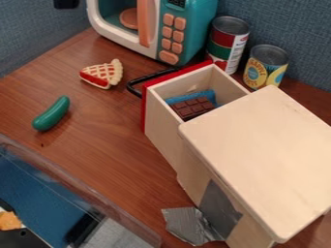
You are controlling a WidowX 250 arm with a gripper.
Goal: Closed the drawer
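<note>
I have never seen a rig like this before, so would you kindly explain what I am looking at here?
There is one picture, taken by a fixed camera looking down at a slant on a brown wooden tabletop. The machine is a single black robot arm with a two-finger gripper; the small black shape at the top edge may be part of it, so I cannot say whether anything is held.

Its job concerns the pale wooden drawer with a red front, which stands open from its wooden cabinet. Inside lies a brown toy chocolate bar. Around it are a lattice-topped toy pie slice, a green cucumber-shaped toy, a teal toy microwave and two metal cans.
</note>
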